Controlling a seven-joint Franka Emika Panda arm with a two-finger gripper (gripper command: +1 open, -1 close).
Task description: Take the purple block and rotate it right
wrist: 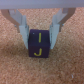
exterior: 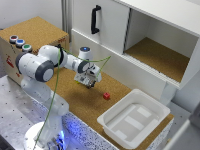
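The purple block [wrist: 39,49] is a dark cube with yellow letters on its faces. In the wrist view it sits between my two grey fingers [wrist: 24,31], which press against its two sides. My gripper [wrist: 39,43] is shut on it, low over the cork surface. I cannot tell whether the block rests on the cork or is slightly lifted. In the exterior view my gripper [exterior: 90,81] is down at the cork counter [exterior: 75,102] in front of the white cabinet, and the block is hidden beneath it.
A small red block [exterior: 106,95] lies on the cork to the exterior view's right of the gripper. A white tray [exterior: 112,122] stands further right. A cabinet with a black handle [exterior: 95,19] and an open shelf [exterior: 160,55] is behind. A box with buttons [exterior: 20,42] is at left.
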